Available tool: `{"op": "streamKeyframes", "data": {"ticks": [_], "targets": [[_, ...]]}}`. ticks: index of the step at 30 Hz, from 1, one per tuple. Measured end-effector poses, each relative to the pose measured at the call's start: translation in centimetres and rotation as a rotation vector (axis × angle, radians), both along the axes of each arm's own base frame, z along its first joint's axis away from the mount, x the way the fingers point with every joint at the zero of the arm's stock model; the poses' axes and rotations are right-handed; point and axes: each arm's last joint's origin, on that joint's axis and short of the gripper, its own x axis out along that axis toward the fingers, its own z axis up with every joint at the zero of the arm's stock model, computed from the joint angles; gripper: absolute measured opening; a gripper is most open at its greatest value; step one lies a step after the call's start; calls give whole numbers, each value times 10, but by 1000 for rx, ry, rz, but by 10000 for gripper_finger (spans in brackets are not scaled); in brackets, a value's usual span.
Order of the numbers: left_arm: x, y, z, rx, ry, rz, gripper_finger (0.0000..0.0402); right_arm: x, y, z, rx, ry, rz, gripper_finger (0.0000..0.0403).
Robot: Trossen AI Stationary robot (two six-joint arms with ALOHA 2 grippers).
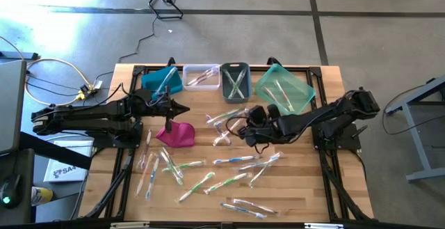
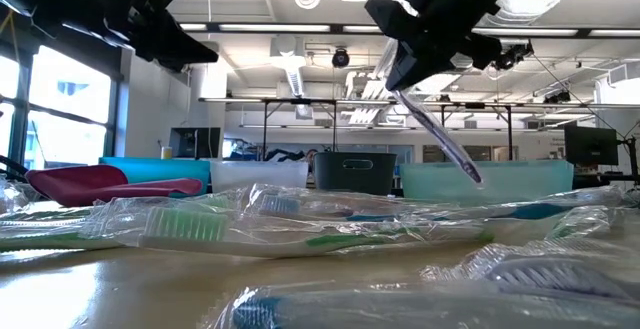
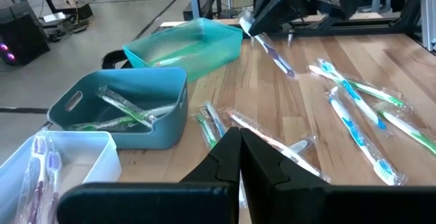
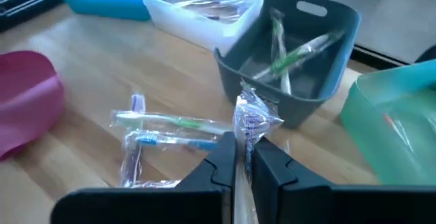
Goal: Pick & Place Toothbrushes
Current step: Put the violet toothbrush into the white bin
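Right tool [image 4: 243,157] pinched shut on wrapped brush [image 4: 251,120], lifted clear of table [image 1: 299,187], grey bin [image 4: 293,60] just ahead. Thin hold on slick wrapper: could slip or swing, miss bin. Left tool [image 3: 240,157] shut, empty, waiting.

Wrapped toothbrushes [image 1: 229,161] scattered flat across the table, one purple toothbrush [image 4: 250,125] pinched aloft

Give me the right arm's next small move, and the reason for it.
Probably carry it on toward the bins and stop over one. The right tool is shut on a wrapped toothbrush, lifted clear of the table, with the grey bin just ahead. Which bin suits it I cannot tell.
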Motion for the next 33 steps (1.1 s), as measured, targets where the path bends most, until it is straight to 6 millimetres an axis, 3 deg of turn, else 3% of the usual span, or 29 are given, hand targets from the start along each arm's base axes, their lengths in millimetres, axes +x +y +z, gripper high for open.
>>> {"op": "streamKeyframes", "data": {"ticks": [15, 23, 33], "targets": [[0, 1, 1, 11, -6, 47, 3, -18, -26, 66, -89, -92, 194, 13], [0, 2, 5, 7, -51, 70, 3, -18, -54, 80, -133, -59, 354, 13], [3, 3, 3, -147, -71, 100, 3, -29, -87, 92, -85, -79, 565, 13]]}}
